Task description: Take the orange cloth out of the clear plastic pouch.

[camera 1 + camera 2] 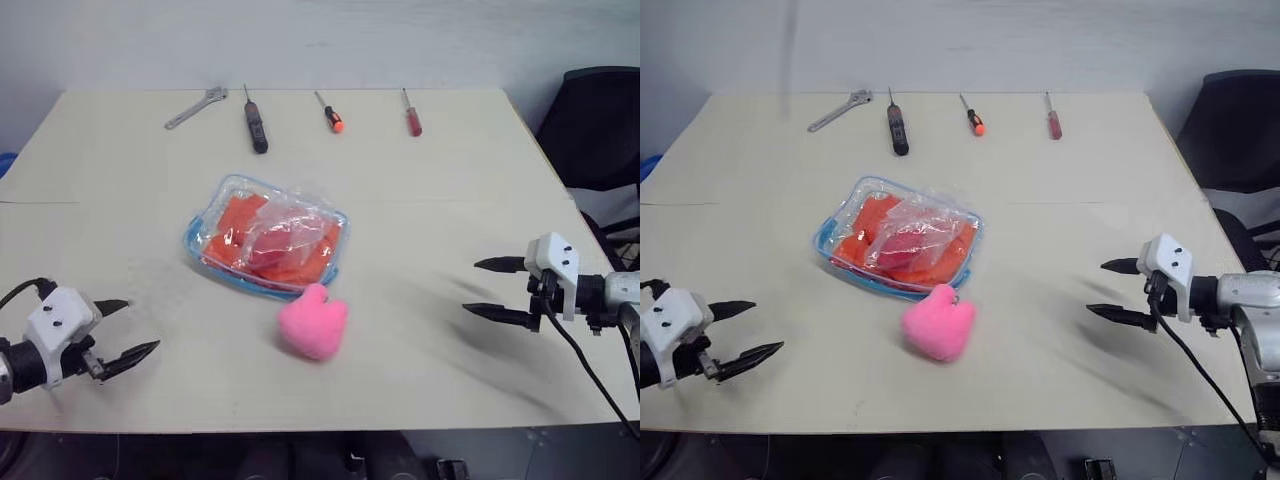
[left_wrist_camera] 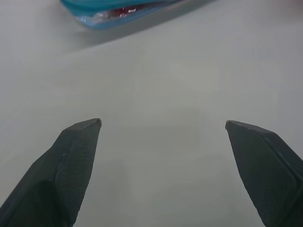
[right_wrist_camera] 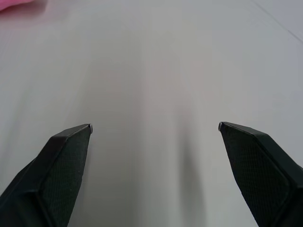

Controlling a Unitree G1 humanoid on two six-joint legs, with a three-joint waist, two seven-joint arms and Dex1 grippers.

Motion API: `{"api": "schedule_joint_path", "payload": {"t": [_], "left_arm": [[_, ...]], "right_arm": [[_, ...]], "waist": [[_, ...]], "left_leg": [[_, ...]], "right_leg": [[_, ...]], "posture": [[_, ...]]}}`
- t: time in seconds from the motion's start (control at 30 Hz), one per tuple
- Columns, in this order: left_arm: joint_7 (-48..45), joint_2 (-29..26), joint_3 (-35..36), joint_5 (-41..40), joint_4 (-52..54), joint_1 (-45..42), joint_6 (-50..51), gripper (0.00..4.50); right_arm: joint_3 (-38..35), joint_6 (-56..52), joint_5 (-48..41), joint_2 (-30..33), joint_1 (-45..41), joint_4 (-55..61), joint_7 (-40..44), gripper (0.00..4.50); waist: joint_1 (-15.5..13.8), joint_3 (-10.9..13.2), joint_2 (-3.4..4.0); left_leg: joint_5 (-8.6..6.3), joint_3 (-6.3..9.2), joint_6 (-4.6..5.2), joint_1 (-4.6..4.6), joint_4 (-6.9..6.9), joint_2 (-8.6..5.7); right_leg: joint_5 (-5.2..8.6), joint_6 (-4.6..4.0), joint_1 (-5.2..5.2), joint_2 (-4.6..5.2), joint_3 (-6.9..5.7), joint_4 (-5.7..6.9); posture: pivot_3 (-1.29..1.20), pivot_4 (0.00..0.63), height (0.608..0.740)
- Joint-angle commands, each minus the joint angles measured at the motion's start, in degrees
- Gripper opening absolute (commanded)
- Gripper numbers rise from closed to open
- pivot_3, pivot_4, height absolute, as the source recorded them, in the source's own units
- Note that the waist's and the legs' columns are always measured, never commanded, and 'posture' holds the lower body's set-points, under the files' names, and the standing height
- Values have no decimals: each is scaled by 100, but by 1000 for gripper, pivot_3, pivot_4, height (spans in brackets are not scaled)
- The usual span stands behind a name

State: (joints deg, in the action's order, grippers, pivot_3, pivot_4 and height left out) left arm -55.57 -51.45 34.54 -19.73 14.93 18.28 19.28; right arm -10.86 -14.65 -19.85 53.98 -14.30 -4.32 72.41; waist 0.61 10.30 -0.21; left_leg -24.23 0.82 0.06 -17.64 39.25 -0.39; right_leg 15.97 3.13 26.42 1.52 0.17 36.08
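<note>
While the orange cloth (image 1: pixel 240 225) sits inside the clear plastic pouch (image 1: pixel 222 190), both claws, left (image 1: pixel 128 330) and right (image 1: pixel 482 288), gape released.

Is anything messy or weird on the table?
Nothing looks spilled or broken. The pouch lies slanted mid-table with the orange cloth still inside, crinkly wrap with something red on top, and the pink plush beside it. The tools sit in a row at the far edge.
</note>
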Motion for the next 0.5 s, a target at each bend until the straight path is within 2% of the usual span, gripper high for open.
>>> {"api": "schedule_joint_path", "payload": {"t": [0.03, 0.5], "left_arm": [[-100, -86, 7, 36, -41, -17, -151, 4476], [162, 177, 26, -157, 259, 59, 155, 4476]], "right_arm": [[-215, -72, -157, 111, -70, 197, -80, 4500], [68, -15, -63, 0, -423, 6, -208, 4500]], "waist": [[-6, 0, 0], [-46, -1, -2]], "left_leg": [[0, 0, 0, 0, 0, 0], [1, -1, -1, 1, 0, 0]], "right_leg": [[0, 0, 0, 0, 0, 0], [0, 0, 0, 1, 0, 2]], "posture": [[0, 150, 740], [0, 150, 740]]}}
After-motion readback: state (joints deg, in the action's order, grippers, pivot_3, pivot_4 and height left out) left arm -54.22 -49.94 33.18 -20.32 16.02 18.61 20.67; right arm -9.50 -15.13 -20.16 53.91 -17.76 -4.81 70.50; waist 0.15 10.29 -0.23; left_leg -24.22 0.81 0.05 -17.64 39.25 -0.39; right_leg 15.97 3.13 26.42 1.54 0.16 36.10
